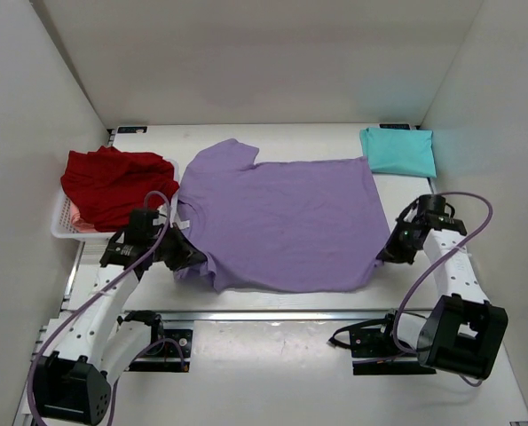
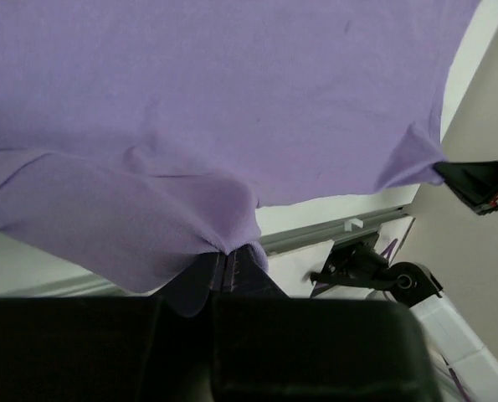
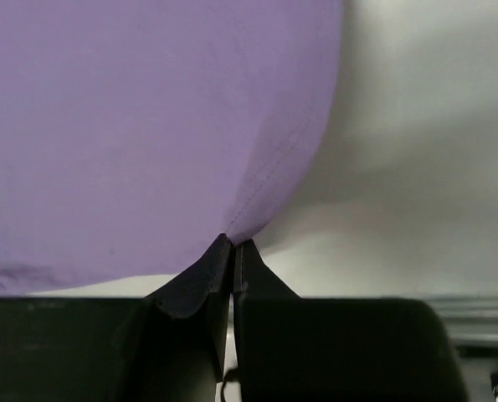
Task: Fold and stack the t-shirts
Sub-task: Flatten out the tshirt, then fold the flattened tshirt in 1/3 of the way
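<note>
1. Top view: the lavender t-shirt (image 1: 281,222) lay spread flat, stretched between the two claws. The left gripper (image 1: 191,257) was at its near sleeve and the right gripper (image 1: 386,255) at its near hem corner. A folded teal t-shirt (image 1: 398,151) sat well beyond the right claw. The red t-shirts (image 1: 108,182) were heaped on the white basket (image 1: 61,229), just beyond and outward of the left claw.
2. Left wrist: the left gripper (image 2: 228,255) was pinched tight, with no gap showing and a bunched fold of the lavender t-shirt (image 2: 232,92) caught at its tips. The rest of the cloth ran away ahead of it.
3. Right wrist: the right gripper (image 3: 233,251) was closed on the hemmed corner. The lavender t-shirt (image 3: 148,109) fanned out ahead and to its left, with bare table (image 3: 416,126) to its right.
4. My call: this was the flattening of the lavender shirt, with both grips set. The next move called for both claws to lift together and carry the near edge over toward the far edge, keeping the cloth evenly taut so it didn't sag or slip.
</note>
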Controlling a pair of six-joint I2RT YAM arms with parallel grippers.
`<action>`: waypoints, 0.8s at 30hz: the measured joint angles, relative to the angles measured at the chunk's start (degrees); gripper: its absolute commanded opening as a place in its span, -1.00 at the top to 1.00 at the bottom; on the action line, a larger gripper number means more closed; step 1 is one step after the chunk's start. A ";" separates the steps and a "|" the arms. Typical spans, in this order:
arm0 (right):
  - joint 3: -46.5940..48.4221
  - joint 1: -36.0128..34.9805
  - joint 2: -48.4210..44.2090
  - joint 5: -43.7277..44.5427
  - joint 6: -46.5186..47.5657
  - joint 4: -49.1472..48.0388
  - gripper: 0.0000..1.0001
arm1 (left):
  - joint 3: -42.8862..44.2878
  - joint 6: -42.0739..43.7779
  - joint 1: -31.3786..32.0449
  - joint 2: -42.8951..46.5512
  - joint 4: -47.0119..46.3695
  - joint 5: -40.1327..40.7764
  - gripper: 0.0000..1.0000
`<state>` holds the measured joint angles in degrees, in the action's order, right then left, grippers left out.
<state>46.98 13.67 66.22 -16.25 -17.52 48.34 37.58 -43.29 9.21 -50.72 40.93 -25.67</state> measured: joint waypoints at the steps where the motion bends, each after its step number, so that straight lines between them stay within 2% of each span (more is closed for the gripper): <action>1: -1.53 0.26 -0.39 0.22 0.17 0.90 1.00 | -0.52 0.04 -0.26 0.74 0.90 -0.15 1.00; 5: -6.03 1.07 -0.74 0.72 0.87 3.56 1.00 | -0.74 0.46 -0.94 1.33 3.91 -0.07 1.00; 9: -5.92 1.99 0.85 0.79 1.09 3.80 1.00 | 1.60 1.27 -1.79 -2.29 4.85 0.26 1.00; 17: 3.39 5.38 10.51 0.44 1.25 2.40 1.00 | 12.41 3.61 -3.72 -17.00 2.86 1.42 1.00; 24: 9.68 6.34 18.32 0.09 1.22 0.76 1.00 | 18.82 4.57 -4.92 -26.14 0.96 2.80 1.00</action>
<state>56.66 20.01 84.53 -16.16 -16.29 49.10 56.40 -38.72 4.29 -76.86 41.89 -22.87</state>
